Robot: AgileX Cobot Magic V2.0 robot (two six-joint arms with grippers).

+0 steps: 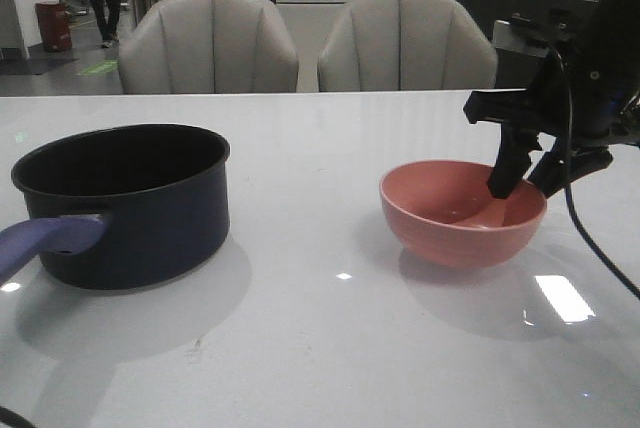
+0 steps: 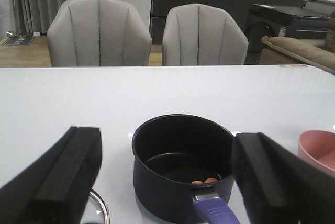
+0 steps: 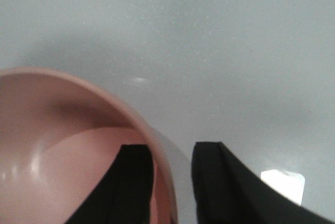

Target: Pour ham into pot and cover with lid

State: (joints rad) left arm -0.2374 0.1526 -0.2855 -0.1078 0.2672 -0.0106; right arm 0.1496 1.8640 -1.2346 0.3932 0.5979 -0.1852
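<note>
The dark navy pot (image 1: 130,218) stands at the left of the white table, its purple-blue handle (image 1: 40,240) pointing toward me. In the left wrist view the pot (image 2: 172,177) holds a few orange-pink ham slices (image 2: 204,181) on its black bottom. The lid (image 2: 97,211) shows only as an edge of glass and metal rim beside the pot. My left gripper (image 2: 167,135) is open and empty, short of the pot. The pink bowl (image 1: 460,228) stands upright and empty at the right. My right gripper (image 1: 520,188) straddles its far right rim (image 3: 157,145), one finger inside, the outer finger apart from the wall.
Two grey chairs (image 1: 210,43) (image 1: 405,43) stand behind the table's far edge. The right arm's cable (image 1: 590,248) hangs down to the table beside the bowl. The bowl's rim also shows in the left wrist view (image 2: 316,150).
</note>
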